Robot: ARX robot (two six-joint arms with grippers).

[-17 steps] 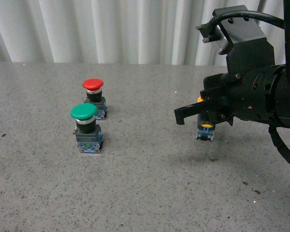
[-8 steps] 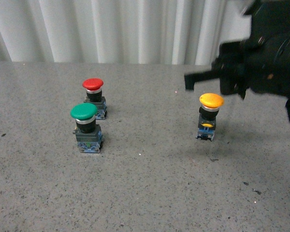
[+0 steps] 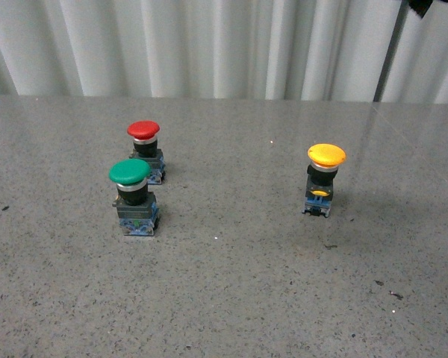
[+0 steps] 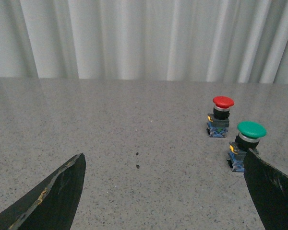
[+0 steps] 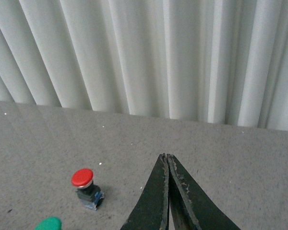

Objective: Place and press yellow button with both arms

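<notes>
Grey tabletop [image 3: 231,298], yellow button [image 3: 325,179] now unobstructed; right tool [image 5: 167,160] withdrawn, clenched empty; left tool [image 4: 163,191] spread.

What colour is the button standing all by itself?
Yellow button, seen best in the front view.

Green button [image 5: 49,224] cut by right wrist frame edge.

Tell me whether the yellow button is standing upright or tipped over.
Upright: the yellow button stands on its blue base, cap on top, on the table.
</notes>
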